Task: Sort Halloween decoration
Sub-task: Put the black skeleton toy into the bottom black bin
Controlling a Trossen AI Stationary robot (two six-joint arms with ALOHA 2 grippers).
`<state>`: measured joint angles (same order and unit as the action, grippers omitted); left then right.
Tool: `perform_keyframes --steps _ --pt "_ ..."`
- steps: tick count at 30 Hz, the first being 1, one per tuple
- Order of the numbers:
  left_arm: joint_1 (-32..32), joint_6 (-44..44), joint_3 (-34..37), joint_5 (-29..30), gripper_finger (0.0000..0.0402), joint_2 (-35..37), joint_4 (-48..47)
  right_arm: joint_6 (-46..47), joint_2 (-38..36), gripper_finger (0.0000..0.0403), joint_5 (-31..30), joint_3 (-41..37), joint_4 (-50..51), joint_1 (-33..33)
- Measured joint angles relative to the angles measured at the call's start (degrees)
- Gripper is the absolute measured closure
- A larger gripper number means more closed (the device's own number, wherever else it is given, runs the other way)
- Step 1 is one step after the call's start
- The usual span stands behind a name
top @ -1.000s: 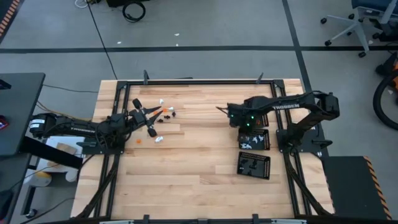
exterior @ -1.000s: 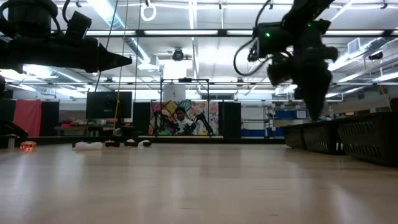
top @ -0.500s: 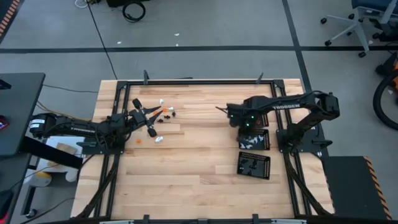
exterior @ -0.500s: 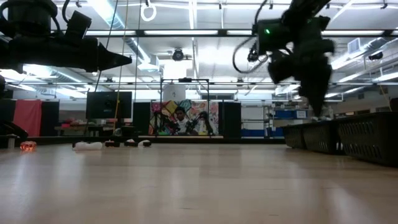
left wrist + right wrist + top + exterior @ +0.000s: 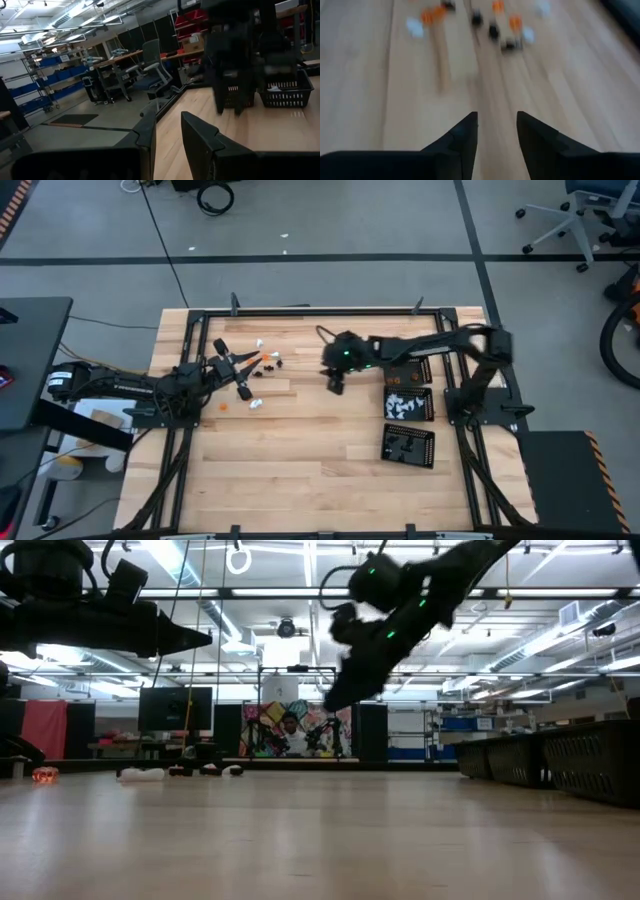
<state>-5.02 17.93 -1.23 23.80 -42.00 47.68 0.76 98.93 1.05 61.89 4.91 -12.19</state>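
On my far left, the left claw (image 5: 243,370) hangs over the wooden surface (image 5: 300,450), beside the scattered Halloween decoration (image 5: 262,363). My left wrist view shows its fingers (image 5: 147,131) parted by a narrow gap with nothing between them.

The loose pieces, white, orange and black, lie on the surface around that claw: a cluster just past its tip, one orange piece (image 5: 223,405) and one white piece (image 5: 256,404) a little apart on the near side. From table height I see them as a low row (image 5: 180,772) near the far edge.

Further right, the right claw (image 5: 335,384) is out over the middle of the surface, above bare wood, between the pieces and the trays. In my right wrist view its fingers (image 5: 465,137) stand apart and empty, and the pieces (image 5: 495,27) lie ahead of them, blurred.

At the right sit three black square trays. The middle tray (image 5: 409,405) holds several white pieces. The lower tray (image 5: 408,446) holds what look like dark pieces, though I can hardly pick them out against the black.
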Motion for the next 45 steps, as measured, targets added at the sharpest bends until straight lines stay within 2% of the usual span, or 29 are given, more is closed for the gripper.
perform_keyframes --steps 6,9,14,17,20,26,29,35,41,45 --pt "0.00 -0.65 0.02 0.01 0.0324 0.00 -1.36 -4.72 13.38 0.0250 0.06 -0.01 -28.90 -0.03" --pt "0.00 -0.83 0.02 -0.01 0.0324 0.02 -2.00 -4.22 19.12 0.0231 0.03 1.68 -36.34 -0.65" --pt "0.00 -0.92 0.02 0.01 0.0324 0.00 -2.62 1.35 27.72 0.0190 -1.23 12.22 -33.69 -0.54" --pt "0.00 -0.91 0.02 0.00 0.0324 0.00 -2.64 3.22 31.89 0.0178 -8.70 19.46 -29.75 0.92" --pt "0.07 -1.33 0.02 0.01 0.0324 0.00 -3.20 5.63 35.18 0.0178 -17.18 24.83 -26.96 1.57" --pt "0.07 -1.88 0.02 -0.01 0.0324 0.00 -3.67 9.53 40.27 0.0191 -21.02 31.79 -18.80 1.07" --pt "0.07 -1.88 0.02 -0.01 0.0324 0.00 -3.67 10.38 41.60 0.0196 -19.44 34.78 -15.82 0.90" --pt "0.07 -1.92 0.02 0.01 0.0324 0.02 -3.64 8.03 41.34 0.0212 -19.92 35.01 -14.49 1.22" --pt "0.07 -3.40 0.02 -0.01 0.0324 0.00 -3.73 6.16 41.43 0.0245 -12.79 34.97 -13.85 1.11" --pt "0.07 -4.01 0.02 0.00 0.0324 0.01 -3.73 3.56 41.43 0.0278 -12.01 34.97 -13.90 1.29"
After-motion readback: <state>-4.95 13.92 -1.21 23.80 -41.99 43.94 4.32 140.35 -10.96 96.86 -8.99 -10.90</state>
